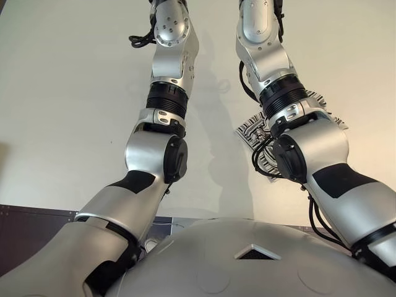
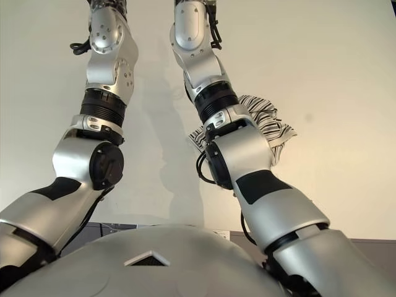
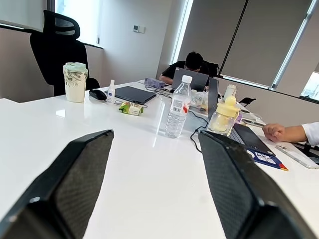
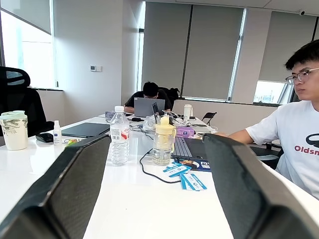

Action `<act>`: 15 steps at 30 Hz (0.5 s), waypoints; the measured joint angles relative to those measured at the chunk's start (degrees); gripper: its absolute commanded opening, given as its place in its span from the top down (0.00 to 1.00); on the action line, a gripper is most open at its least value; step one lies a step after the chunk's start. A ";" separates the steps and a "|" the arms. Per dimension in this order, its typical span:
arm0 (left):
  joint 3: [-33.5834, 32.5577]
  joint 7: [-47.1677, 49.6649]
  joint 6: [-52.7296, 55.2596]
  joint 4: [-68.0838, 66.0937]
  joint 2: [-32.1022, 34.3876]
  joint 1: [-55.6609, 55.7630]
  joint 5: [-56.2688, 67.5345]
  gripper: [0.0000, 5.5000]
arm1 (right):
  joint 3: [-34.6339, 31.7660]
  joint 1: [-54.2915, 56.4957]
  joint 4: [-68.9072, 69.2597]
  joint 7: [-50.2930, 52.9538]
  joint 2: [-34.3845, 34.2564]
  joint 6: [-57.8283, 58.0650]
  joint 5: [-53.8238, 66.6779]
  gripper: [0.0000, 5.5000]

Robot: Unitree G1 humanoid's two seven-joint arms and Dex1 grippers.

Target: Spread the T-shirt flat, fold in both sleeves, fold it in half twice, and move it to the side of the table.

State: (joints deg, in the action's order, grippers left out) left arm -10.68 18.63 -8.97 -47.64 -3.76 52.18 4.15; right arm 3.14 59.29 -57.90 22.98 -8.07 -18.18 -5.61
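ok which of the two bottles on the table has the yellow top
The shorter, wider bottle; the taller clear water bottle beside it has a white cap.

Legible text "Oldsm" on the white T-shirt; no legible numbers.
Water bottle [image 4: 119, 135] carried a wrap label, print too small to read; blue cards [image 4: 185, 177] on the white table [image 4: 149, 209] showed tiny white print, also unreadable; small wall panel [image 4: 95, 68] was too small to tell.
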 measured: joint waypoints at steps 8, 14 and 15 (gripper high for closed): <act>0.06 -3.28 6.08 8.48 3.20 -3.67 0.11 0.43 | 2.53 0.00 1.01 5.79 -0.08 0.96 -1.74 0.39; -0.04 -3.48 8.05 9.99 3.22 -3.65 0.50 0.43 | 3.80 0.01 2.03 7.33 -0.08 2.10 -2.17 0.39; -0.03 -3.31 7.71 9.46 2.87 -3.65 0.50 0.43 | 3.80 0.01 2.00 6.47 -0.08 2.04 -2.07 0.39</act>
State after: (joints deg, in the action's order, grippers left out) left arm -10.71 15.32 -1.26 -38.18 -0.88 48.53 4.65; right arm 6.95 59.30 -55.91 29.45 -8.15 -16.14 -7.68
